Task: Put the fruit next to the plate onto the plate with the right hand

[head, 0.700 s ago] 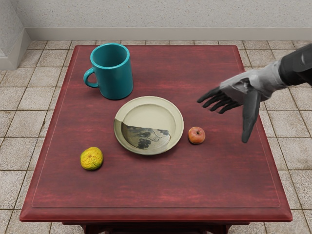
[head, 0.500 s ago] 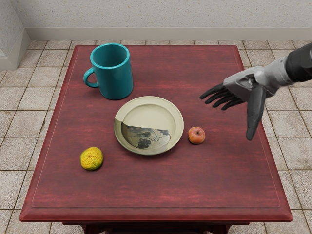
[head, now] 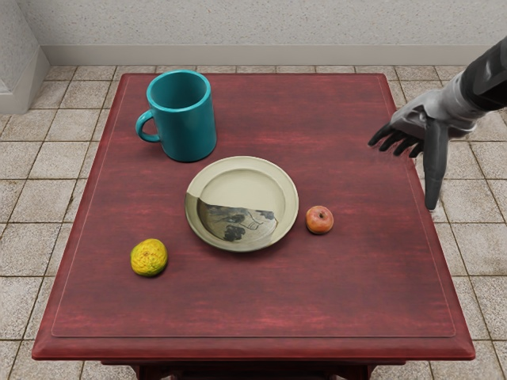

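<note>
Head view. Right hand position has changed across the last three pictures: it has moved rightward and back, from over the bench beside the plate to the bench's right edge. It is now farther from the fruit than before. Nothing else has shifted. Assessment: the approach has not begun, or has been backed off, so the full reach and grasp remain to be done.

Target fruit: the small red fruit rests on the bench just beside the plate's right rim, not on the plate. A yellow fruit lies farther off, at the plate's lower left. A teal mug stands behind the plate.

Hand state: fingers extended and spread, thumb hanging downward. The hand holds nothing and touches nothing.
</note>
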You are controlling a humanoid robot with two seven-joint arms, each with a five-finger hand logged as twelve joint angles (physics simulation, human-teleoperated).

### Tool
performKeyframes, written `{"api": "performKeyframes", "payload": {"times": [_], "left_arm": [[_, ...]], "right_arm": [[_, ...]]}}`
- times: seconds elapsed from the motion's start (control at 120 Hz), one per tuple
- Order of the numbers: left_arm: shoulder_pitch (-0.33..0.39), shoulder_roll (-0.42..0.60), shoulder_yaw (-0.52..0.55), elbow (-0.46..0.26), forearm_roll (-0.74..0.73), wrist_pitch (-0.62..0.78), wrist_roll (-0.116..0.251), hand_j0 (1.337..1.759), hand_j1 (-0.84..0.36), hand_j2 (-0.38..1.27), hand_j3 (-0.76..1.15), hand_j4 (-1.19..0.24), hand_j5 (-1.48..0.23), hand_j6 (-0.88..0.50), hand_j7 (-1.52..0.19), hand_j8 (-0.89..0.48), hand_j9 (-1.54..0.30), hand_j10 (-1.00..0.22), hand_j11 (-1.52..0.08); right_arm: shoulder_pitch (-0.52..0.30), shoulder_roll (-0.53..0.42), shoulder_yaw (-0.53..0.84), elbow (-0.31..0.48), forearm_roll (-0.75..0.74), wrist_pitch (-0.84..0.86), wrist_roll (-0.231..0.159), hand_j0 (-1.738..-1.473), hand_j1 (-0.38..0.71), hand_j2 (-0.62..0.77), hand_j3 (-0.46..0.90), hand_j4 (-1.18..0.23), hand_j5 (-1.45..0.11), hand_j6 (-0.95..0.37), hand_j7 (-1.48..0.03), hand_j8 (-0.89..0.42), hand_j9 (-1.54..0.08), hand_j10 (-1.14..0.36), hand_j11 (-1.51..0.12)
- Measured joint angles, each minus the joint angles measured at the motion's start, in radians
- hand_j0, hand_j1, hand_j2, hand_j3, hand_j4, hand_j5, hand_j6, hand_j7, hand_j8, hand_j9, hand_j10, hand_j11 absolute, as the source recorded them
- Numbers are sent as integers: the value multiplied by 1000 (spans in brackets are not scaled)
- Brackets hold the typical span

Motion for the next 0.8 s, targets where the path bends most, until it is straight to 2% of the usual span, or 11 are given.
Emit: {"api": "performKeyframes", "payload": {"times": [0.075, 0.167, 0.375, 0.533, 0.675, 0.8], "left_arm": [[0, 0, 0, 0, 0, 0, 0, 1658, 55, 49, 0, -245, -318, -245, -318, -245, -318, -245, -318], [0, 0, 0, 0, 0, 0, 0, 1658, 55, 49, 0, -245, -318, -245, -318, -245, -318, -245, -318], [0, 0, 0, 0, 0, 0, 0, 1658, 55, 49, 0, -245, -318, -245, -318, -245, -318, -245, -318], [0, 0, 0, 0, 0, 0, 0, 1658, 55, 49, 0, -245, -318, -245, -318, -245, -318, -245, -318], [0, 0, 0, 0, 0, 0, 0, 1658, 55, 49, 0, -245, -318, -245, -318, -245, -318, -245, -318], [0, 0, 0, 0, 0, 0, 0, 1658, 55, 49, 0, -245, -318, -245, -318, -245, -318, -245, -318]], "right_arm": [[69, 32, -45, 56, 14, -110, 41, -1658, -308, -7, 0, -35, -45, -36, -45, -36, -45, -35, -45], [101, 58, -67, 128, 21, -257, 64, -1658, -307, -7, 0, -36, -46, -36, -46, -36, -46, -36, -46], [36, 246, -69, 201, 32, -567, 79, -1658, -304, -8, 0, -38, -49, -39, -49, -38, -49, -38, -49], [-25, 303, -36, 218, 63, -621, 76, -1658, -302, -8, 0, -39, -51, -40, -51, -39, -51, -39, -51], [-25, 316, -30, 224, 108, -572, 73, -1658, -303, -8, 0, -39, -50, -39, -50, -39, -50, -39, -50], [-32, 353, -38, 226, 125, -635, 73, -1658, -281, -11, 0, -57, -74, -58, -74, -57, -74, -57, -74]]}}
